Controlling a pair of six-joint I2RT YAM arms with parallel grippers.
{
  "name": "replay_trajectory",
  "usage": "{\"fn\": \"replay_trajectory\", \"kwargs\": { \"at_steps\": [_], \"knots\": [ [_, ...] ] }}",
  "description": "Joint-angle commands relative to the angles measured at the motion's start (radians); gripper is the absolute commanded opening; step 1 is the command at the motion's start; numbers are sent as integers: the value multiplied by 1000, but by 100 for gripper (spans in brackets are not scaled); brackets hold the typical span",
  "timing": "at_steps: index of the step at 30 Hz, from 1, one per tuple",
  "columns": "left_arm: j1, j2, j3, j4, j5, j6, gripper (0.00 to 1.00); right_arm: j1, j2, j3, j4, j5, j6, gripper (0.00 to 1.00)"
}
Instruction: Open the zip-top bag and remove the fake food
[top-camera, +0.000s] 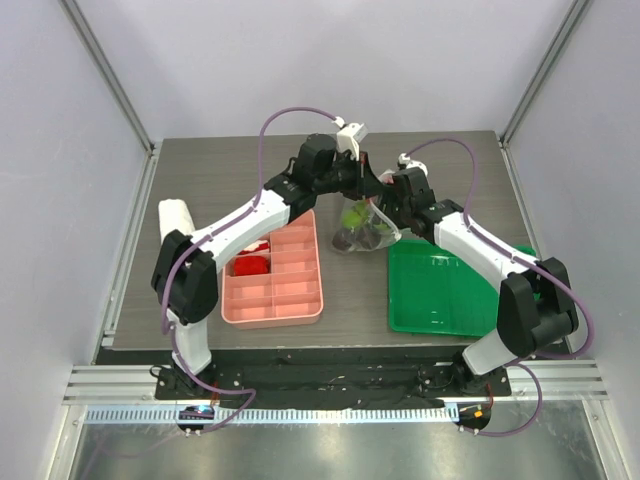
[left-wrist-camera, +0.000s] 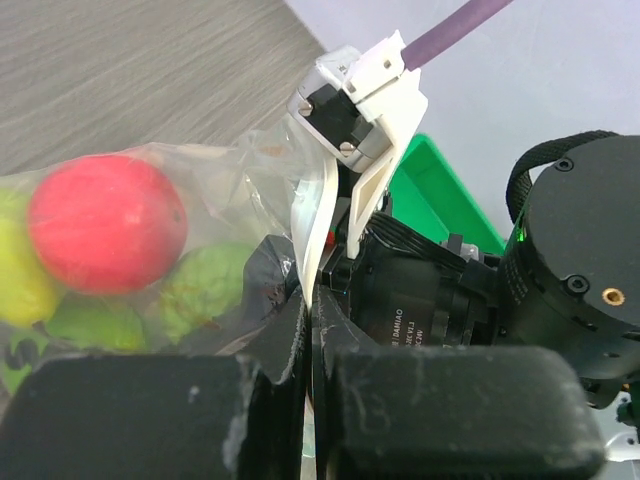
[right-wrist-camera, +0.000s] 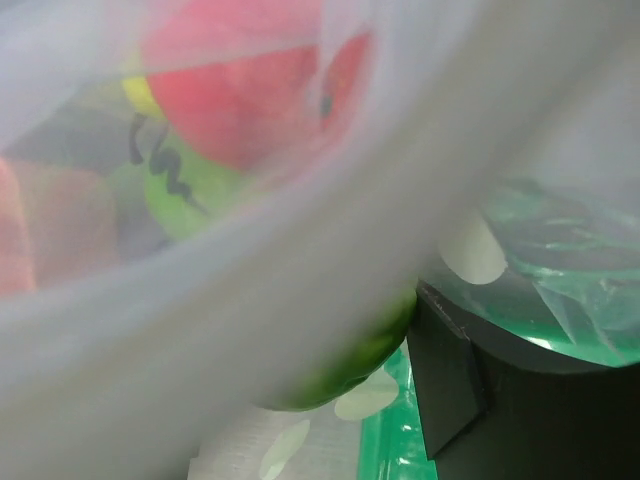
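Pinching the top edge of the zip-top bag (left-wrist-camera: 235, 165), the left gripper (left-wrist-camera: 312, 350) is shut on thin, crinkly clear film, and the fake food (left-wrist-camera: 105, 220), smooth, rounded and hard-looking, is slumped inside just beside it. The right gripper (top-camera: 392, 208), opposite, is smothered in film, its jaws apart with a green piece of the fake food by the fingertip, though whether they hold it cannot be told. The other lip alone should be caught there and drawn away steadily.
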Motion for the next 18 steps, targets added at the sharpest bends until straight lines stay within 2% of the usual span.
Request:
{"fn": "replay_trajectory", "kwargs": {
  "at_steps": [1,6,11,14,18],
  "knots": [
    [45,-29,-59,-35,-146,71,0,0,-51,-70,161,-32,-23,2],
    [53,-65,-149,79,-48,38,0,-23,-1,-68,179,-70,15,2],
    [73,-91,-227,222,37,-14,0,-102,59,-51,222,-233,55,2],
    [81,-100,-229,159,-24,-4,0,-116,53,-57,216,-258,33,2],
    [82,-63,-163,80,-66,15,0,-98,-48,-91,241,-332,22,2]
  ]
}}
